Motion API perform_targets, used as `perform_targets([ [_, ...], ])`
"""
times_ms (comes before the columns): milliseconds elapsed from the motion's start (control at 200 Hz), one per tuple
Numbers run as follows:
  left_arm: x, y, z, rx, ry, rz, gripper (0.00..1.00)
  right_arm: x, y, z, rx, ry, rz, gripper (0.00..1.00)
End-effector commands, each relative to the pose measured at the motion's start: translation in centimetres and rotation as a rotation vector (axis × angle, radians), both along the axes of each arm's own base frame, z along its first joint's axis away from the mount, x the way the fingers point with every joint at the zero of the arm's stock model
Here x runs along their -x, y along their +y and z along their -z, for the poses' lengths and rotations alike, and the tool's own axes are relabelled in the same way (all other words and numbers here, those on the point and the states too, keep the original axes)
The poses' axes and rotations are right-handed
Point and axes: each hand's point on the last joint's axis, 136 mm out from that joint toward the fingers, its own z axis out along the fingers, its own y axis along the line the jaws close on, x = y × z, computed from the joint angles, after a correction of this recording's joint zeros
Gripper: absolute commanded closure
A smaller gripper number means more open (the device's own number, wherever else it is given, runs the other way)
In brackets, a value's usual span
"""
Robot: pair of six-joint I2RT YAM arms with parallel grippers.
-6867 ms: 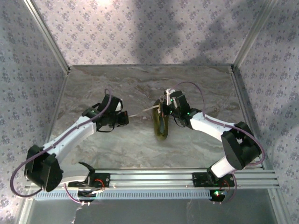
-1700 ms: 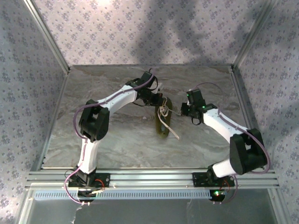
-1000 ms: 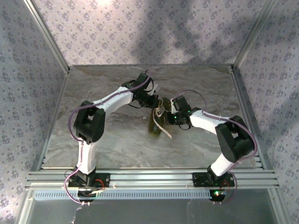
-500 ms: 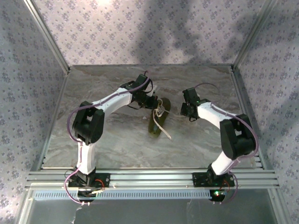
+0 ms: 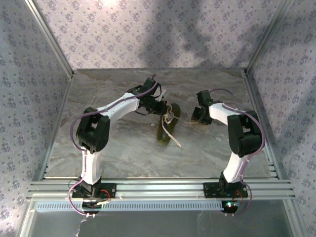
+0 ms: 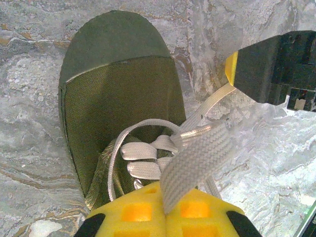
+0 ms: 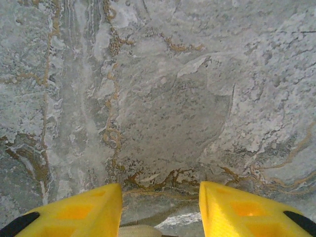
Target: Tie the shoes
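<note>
1. Left gripper (image 6: 165, 210) sits at the bottom middle of the left wrist view. Its two yellow fingers (image 6: 133, 213) are pressed together and pinch a flat white lace (image 6: 195, 154).
2. Right gripper (image 7: 160, 207) is at the bottom of the right wrist view. Its fingers are spread apart and grip nothing, over the bare marble table (image 7: 163, 98).
3. The green shoe (image 5: 166, 129) lies on the table near the middle of the top view, between the two grippers. The right gripper is apart from it, on its right side.
4. The shoe looks small and light, so a hard pull on a lace may drag it along.
5. The laces look soft, thin and floppy. They bend easily and may slip out of a weak pinch.
6. One loose lace end (image 5: 176, 142) trails off the shoe toward the lower right of the top view. That looks like a good place for the right gripper to take hold, close to the tip, with a firm pinch.
</note>
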Motion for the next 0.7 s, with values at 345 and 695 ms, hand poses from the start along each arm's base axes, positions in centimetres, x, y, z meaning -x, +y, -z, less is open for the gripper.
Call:
perform_targets([
  [345,0.0,0.1,-1.7,0.030,-0.027,0.010,1.00,0.2,1.3,0.2,-0.089,0.010,-0.021,0.85],
  [695,-0.1,0.5,-1.6,0.022,-0.031,-0.001,1.00,0.9,-1.7,-3.3,0.006,-0.100,0.033,1.00],
])
